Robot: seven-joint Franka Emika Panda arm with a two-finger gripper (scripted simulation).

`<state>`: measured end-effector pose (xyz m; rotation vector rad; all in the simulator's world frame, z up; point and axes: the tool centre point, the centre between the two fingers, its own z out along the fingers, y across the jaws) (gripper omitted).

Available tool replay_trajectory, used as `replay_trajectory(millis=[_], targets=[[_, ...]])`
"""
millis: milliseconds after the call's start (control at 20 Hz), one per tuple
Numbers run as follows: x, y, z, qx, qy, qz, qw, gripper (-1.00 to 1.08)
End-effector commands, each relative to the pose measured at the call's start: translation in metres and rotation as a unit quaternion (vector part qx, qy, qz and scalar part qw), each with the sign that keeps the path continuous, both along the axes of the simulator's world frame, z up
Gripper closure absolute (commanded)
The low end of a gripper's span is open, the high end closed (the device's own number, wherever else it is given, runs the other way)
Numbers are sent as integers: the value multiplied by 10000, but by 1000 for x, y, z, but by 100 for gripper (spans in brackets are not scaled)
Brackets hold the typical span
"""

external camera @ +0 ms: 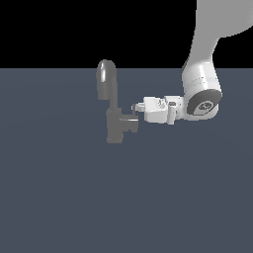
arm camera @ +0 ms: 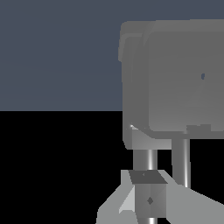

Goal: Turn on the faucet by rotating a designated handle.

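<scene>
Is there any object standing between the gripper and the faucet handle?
No, nothing visible does. In the exterior view the gripper has its fingertips right at the handle, on the faucet's right side in that view. No other object appears on the surface.

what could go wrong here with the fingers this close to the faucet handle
1. The gripper sits at the handle on the exterior view's right of the faucet. Whether its fingers actually hold the thin lever pin cannot be told, so a turn might slip off it.
2. The wrist view is filled by the faucet's boxy grey body, very close; pushing further in could jam the fingers against the body instead of rotating the handle.
</scene>
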<state>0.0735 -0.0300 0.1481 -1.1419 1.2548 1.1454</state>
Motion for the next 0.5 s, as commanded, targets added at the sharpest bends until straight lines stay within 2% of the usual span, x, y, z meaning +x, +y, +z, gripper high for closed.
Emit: replay_trajectory(millis=[0,450], targets=[[-7,1,2,4,0,0,10000,108],[-30,3,7,9,0,-5,10000,108]])
